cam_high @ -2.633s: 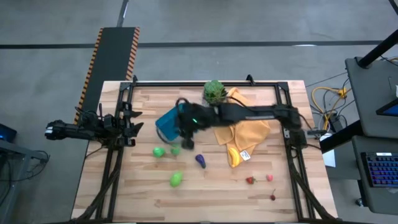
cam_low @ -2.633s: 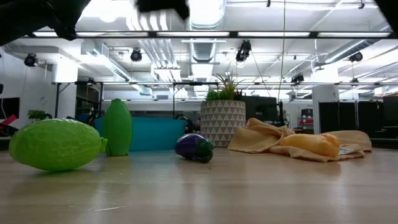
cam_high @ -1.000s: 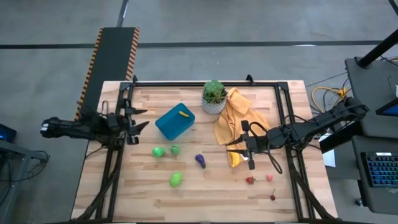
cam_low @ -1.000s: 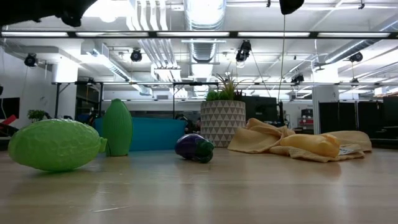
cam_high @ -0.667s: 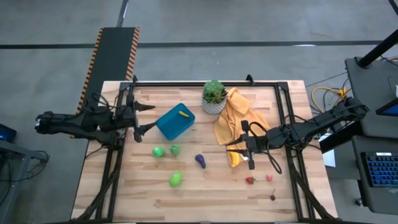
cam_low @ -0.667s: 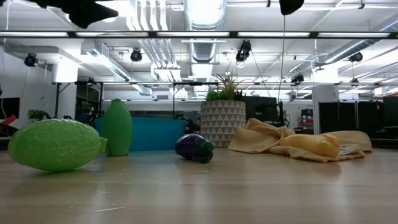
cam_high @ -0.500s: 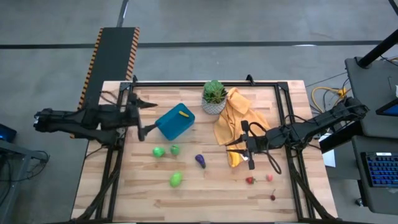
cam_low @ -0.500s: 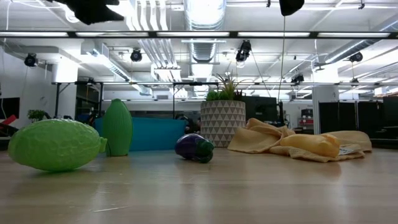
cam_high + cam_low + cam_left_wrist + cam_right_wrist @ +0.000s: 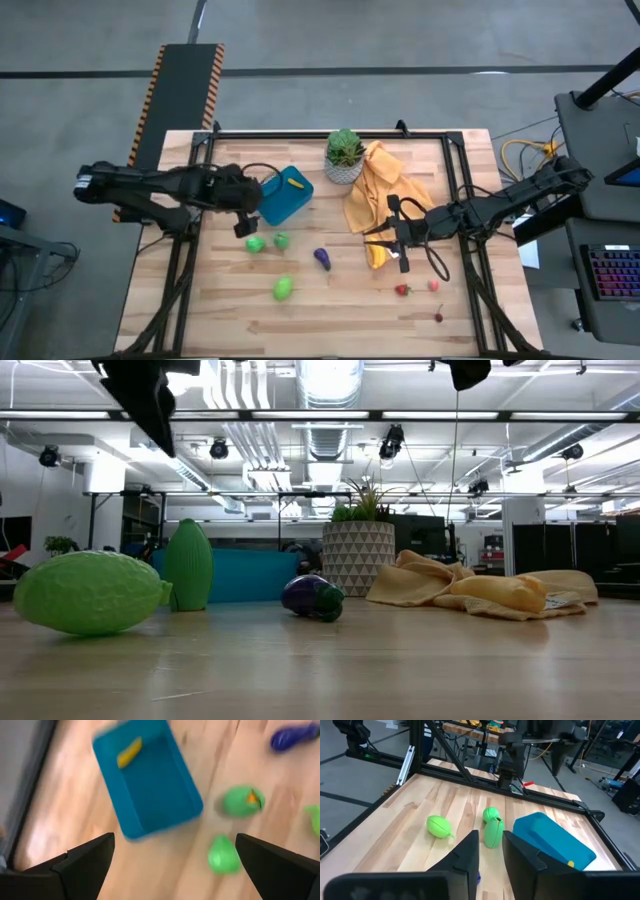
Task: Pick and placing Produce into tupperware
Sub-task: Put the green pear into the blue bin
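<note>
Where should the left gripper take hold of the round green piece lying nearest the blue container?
Grip the green piece across its rounded middle, coming straight down from above. It lies free on the table, beside the blue container and clear of its green neighbour, and the left gripper, open, hovers almost over it.

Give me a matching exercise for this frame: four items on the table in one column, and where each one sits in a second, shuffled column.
Items:
1. small yellow piece
2. purple eggplant
3. potted plant
4. left gripper

Places:
A. beside the yellow cloth, at the table's far side
B. on bare wood, mid-table
C. inside the blue tupperware
D. open, above the tupperware's near-left edge and the green pieces

Pairs: 1-C, 2-B, 3-A, 4-D
</note>
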Available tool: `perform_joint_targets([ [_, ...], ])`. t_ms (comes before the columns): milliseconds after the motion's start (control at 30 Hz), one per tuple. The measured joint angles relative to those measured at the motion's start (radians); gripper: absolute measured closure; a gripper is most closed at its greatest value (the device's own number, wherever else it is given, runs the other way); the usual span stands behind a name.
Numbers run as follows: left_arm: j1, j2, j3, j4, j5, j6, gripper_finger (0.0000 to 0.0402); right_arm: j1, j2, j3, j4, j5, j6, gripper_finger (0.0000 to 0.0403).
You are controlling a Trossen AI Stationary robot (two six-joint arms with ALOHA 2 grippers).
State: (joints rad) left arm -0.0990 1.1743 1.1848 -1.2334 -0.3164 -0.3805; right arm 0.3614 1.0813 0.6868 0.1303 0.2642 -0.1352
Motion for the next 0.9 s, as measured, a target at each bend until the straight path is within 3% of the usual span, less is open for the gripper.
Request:
perform_joint_targets([
  [233, -0.002, 0.131, 0.069, -0.152, 0.171, -0.182, 0.0001, 0.000, 0.000, 0.000, 0.000, 0.000, -0.002, 0.0332],
  [900, -0.050, 0.460, 0.048, -0.167, 0.185, -0.190, 0.0001, 0.000, 0.000, -0.001, -0.018, 0.001, 0.004, 0.0334],
])
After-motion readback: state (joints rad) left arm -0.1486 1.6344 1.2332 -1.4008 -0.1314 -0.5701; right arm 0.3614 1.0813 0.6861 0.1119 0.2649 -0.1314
